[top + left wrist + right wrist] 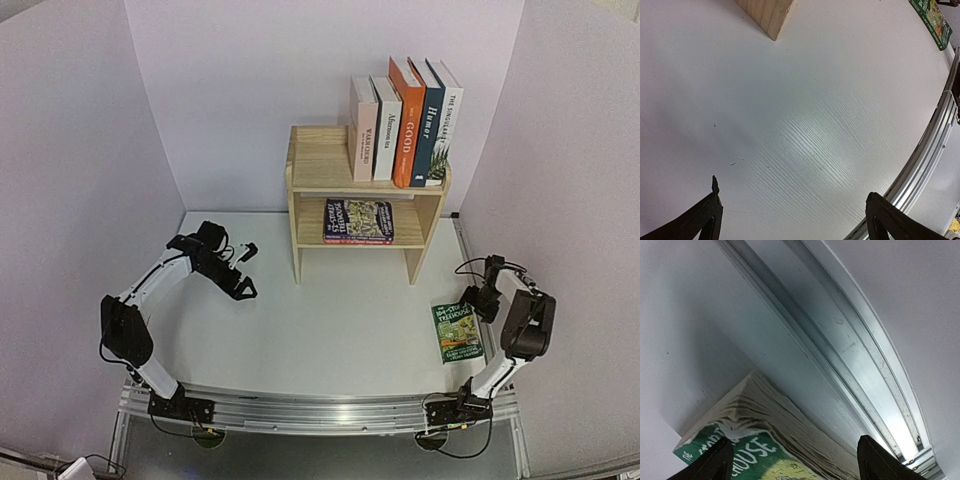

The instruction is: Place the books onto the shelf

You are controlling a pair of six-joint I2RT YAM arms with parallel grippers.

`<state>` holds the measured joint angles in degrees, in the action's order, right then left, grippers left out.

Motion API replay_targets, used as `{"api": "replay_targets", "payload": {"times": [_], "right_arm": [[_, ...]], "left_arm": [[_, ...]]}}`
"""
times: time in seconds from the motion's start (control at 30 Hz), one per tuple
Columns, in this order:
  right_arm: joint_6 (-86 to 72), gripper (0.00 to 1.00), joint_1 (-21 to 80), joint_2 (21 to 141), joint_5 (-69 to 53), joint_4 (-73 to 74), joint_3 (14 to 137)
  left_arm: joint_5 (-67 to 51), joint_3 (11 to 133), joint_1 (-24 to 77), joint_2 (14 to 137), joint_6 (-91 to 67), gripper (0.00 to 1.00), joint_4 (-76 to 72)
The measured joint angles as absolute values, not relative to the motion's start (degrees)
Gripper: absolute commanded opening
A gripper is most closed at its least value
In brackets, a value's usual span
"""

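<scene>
Pale walls (230,100) close in a white desk (330,320), with a metal rail (320,410) along its near edge. At the back, right of centre, stands the wooden shelf (318,170). On the right part of its top tier 5 books (405,120) stand upright (2 white, 1 orange, 1 dark teal, then 1 more white), and a dark patterned book (358,221) lies flat on the lower tier. 1 green book (457,332) lies flat on the desk, well apart from the shelf, near the desk's right edge, with the right arm's elbow just beside it. The left tool (247,270) hangs left of the shelf, its 2 fingers spread wide over bare desk and gripping no book. The right tool (484,298) points down at the far end of the green book. Its wrist view shows the 2 fingers standing well apart, 1 over the printed cover and the other by the page edge, with a side rail (840,340) beyond. Whether either finger touches the book cannot be told.
</scene>
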<state>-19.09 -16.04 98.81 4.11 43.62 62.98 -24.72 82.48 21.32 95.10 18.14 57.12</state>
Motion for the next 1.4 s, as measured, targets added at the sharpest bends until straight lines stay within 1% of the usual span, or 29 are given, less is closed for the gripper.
{"api": "replay_targets", "payload": {"times": [0.2,0.27,0.37,0.5,0.57,0.6,0.73,0.9,1.03,1.27,1.4], "right_arm": [[-17.75,0.74,-16.72,103.36,-3.85,42.82,64.91],[-17.64,0.68,-16.79,103.92,-5.44,42.72,65.01],[-16.99,0.52,-16.82,104.72,-7.49,42.70,65.16],[-17.43,0.20,-16.03,105.03,-11.69,42.67,65.03],[-17.41,0.05,-13.76,104.66,-13.55,42.78,64.66],[-17.99,0.00,-12.12,104.41,-14.25,42.73,64.40],[-20.35,0.00,-3.35,103.91,-17.40,41.43,63.63],[-22.72,0.00,8.29,103.51,-18.35,40.55,63.41],[-25.69,0.00,17.20,100.35,-17.84,38.18,61.11],[-30.17,0.00,38.42,95.07,-11.51,28.31,59.59],[-29.84,0.00,48.07,95.08,-7.63,20.02,60.78]], "left_arm": [[-24.30,82.48,21.32,95.08,18.26,0.99,57.14],[-24.34,82.48,21.32,95.14,18.26,1.00,57.18],[-24.43,82.48,21.32,95.33,18.26,0.99,57.19],[-24.38,82.48,21.32,95.71,18.26,0.99,57.21],[-24.36,82.48,21.32,95.79,18.24,0.99,57.21],[-24.37,82.48,21.32,95.79,18.24,0.99,57.21],[-24.38,82.48,21.32,95.79,18.22,0.99,57.19],[-24.46,82.47,21.32,95.76,18.12,0.99,57.00],[-25.49,81.85,21.32,95.43,17.96,1.00,56.36],[-32.49,76.99,21.83,95.10,16.56,1.00,53.50],[-35.39,72.06,25.51,95.31,14.99,1.00,49.83]]}}
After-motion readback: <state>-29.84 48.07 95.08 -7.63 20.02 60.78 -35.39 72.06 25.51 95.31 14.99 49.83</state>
